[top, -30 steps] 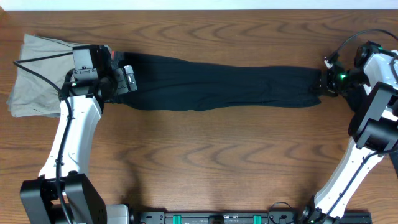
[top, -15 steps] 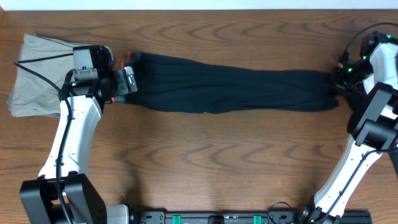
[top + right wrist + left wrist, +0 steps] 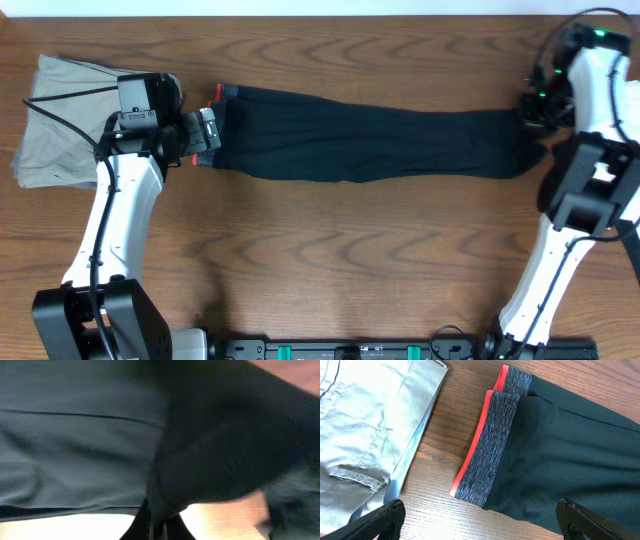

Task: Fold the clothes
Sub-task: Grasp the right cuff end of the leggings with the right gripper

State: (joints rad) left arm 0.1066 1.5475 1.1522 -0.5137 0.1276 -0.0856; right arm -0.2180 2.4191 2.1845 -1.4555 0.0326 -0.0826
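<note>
Black leggings point(image 3: 370, 145) look soft, stretchy, limp. Right gripper point(image 3: 528, 112) pinches their ankle end. Left gripper point(image 3: 207, 134) gapes wide; the waistband point(image 3: 490, 450) just ahead seems the best hold.

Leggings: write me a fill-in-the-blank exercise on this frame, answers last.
The leggings have a grey waistband edged in ____.
The right fingers are ____ on the leggings' leg end.
The left fingers hang ____ over the waistband.
Missing: red; shut; open.
</note>
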